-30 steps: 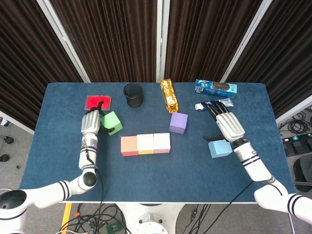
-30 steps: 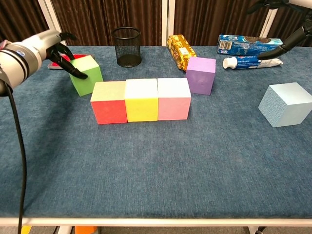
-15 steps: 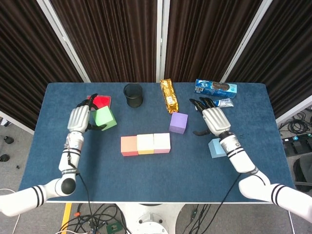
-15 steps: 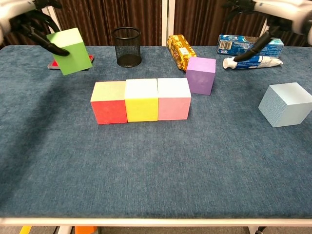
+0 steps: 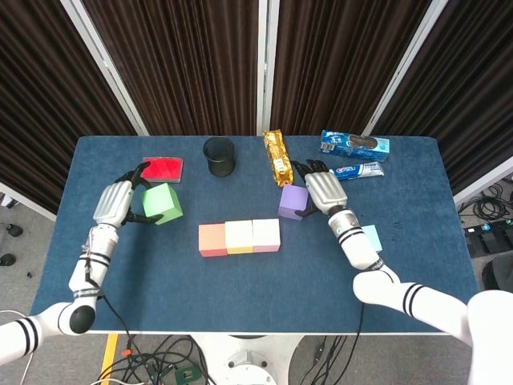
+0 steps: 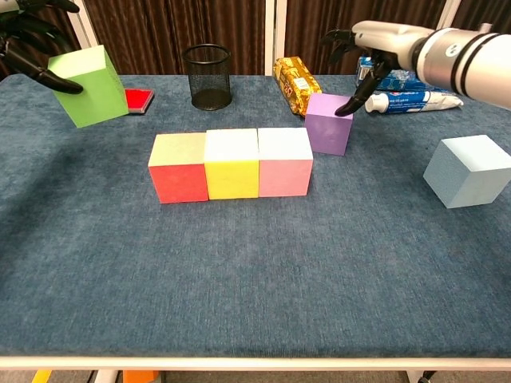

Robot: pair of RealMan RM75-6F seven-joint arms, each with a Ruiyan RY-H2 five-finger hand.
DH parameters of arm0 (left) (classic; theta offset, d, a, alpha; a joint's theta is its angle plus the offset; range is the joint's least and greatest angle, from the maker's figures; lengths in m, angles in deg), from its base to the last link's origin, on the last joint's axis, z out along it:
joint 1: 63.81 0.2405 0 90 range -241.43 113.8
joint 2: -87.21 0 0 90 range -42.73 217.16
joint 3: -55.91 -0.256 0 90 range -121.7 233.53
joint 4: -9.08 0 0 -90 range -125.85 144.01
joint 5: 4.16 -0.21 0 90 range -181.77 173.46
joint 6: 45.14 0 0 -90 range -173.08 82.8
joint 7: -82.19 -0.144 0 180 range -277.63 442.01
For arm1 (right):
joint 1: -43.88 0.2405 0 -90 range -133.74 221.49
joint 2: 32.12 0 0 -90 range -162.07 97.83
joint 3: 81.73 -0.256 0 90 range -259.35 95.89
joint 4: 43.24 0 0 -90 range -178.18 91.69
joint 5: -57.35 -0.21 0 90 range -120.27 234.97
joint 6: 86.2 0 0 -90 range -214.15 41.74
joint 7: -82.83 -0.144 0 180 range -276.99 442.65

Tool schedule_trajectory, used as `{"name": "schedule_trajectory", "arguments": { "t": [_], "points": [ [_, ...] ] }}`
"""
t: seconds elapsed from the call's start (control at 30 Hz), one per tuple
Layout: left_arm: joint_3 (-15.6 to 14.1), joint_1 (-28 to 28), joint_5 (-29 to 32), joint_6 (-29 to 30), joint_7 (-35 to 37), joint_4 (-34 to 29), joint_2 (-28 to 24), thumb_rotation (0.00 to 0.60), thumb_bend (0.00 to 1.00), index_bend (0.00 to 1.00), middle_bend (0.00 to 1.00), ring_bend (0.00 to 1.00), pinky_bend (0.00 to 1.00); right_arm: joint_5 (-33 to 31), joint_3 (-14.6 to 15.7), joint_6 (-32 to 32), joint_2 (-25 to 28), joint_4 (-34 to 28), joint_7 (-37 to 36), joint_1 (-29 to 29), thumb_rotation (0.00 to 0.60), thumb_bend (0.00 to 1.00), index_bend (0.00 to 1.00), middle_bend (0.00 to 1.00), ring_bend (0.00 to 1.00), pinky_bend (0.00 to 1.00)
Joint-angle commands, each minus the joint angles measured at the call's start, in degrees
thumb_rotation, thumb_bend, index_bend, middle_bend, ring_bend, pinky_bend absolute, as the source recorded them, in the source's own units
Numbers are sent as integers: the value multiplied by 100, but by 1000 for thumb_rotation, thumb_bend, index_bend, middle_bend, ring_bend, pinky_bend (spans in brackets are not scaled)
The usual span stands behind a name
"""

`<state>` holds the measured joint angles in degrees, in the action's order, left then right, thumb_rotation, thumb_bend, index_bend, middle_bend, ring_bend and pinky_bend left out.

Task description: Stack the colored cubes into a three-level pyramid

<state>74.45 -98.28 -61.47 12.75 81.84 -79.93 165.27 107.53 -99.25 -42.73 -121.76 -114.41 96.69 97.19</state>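
On the blue desk (image 6: 255,271), three cubes sit side by side in a touching row nearest the robot: the red cube (image 6: 178,167) on the left, the yellow cube (image 6: 231,163) in the middle, the pink cube (image 6: 284,161) on the right. Off to the right, well apart from the row, the light blue cube (image 6: 470,170) rests alone on the cloth. Just behind the pink end of the row stands the purple cube (image 5: 293,202), where the right hand (image 5: 321,191) hovers at its far right corner, fingers spread and a fingertip at the top edge; whether it touches cannot be told, and it grips nothing. To the left, the left hand (image 5: 117,202) holds the green cube (image 5: 162,203) lifted clear of the desk and tilted, fingers wrapped over its far side. Beyond it lies a flat red box (image 5: 163,168). Along the far edge of the desk stand a black mesh cup (image 6: 207,76), a gold snack packet (image 6: 295,84), a toothpaste tube (image 5: 358,170) and a blue biscuit pack (image 5: 354,143), before dark curtains (image 5: 184,64).
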Motion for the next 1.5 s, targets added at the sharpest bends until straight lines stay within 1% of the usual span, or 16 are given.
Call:
{"name": "schedule_trajectory", "arguments": {
  "t": [0.03,0.2,0.33,0.43,0.53,0.67,0.83,0.9,1.03,1.13,1.2,1.3,1.4,1.5],
  "points": [
    [-41,26,-94,-43,106,6,-64,600,89,77,467,132,205,-236,36,-41,-81,40,183,90,600,0,0,158,0,0],
    [-90,38,-181,-113,290,57,-103,600,89,77,467,131,205,-533,93,-133,-174,155,362,197,600,0,0,164,0,0],
    [-125,44,-217,-147,395,115,-109,600,89,77,467,132,205,-674,110,-147,-276,291,445,278,600,0,0,188,0,0],
    [-138,41,-232,-174,448,146,-120,600,89,77,467,131,206,-718,96,-167,-357,414,451,337,600,0,0,230,0,0],
    [-149,37,-239,-199,495,170,-134,600,89,77,467,132,205,-757,125,-240,-405,513,489,392,600,1,0,300,0,0],
    [-153,28,-250,-210,545,189,-141,600,89,77,467,132,206,-812,159,-328,-415,587,488,424,600,42,0,373,0,0],
    [-144,7,-244,-203,534,158,-171,600,89,77,467,132,206,-767,172,-283,-350,566,448,400,600,86,0,426,0,0],
    [-121,-17,-213,-216,503,87,-212,600,89,77,467,131,206,-698,147,-182,-238,441,412,359,600,98,0,433,0,0],
    [4,-120,-120,-249,393,-148,-364,600,89,77,467,131,206,-489,39,88,211,-77,302,220,600,107,0,434,0,0],
    [152,-242,95,-346,282,-430,-531,600,89,78,470,131,206,-310,-46,146,766,-672,203,106,600,114,0,436,0,0],
    [206,-359,275,-390,55,-623,-622,600,89,77,473,131,206,-133,-104,93,1185,-1119,42,14,600,123,0,437,0,0],
    [209,-514,493,-360,-297,-915,-629,600,88,77,484,132,206,239,-103,24,1703,-1700,-267,-182,600,127,0,438,0,0],
    [203,-653,732,-334,-546,-1175,-585,600,88,77,489,136,206,647,-52,12,2029,-2103,-529,-342,600,127,0,438,0,0],
    [221,-772,1051,-237,-763,-1471,-546,600,88,77,492,139,206,1025,11,104,2223,-2403,-752,-494,600,126,0,438,0,0]
  ]
}}
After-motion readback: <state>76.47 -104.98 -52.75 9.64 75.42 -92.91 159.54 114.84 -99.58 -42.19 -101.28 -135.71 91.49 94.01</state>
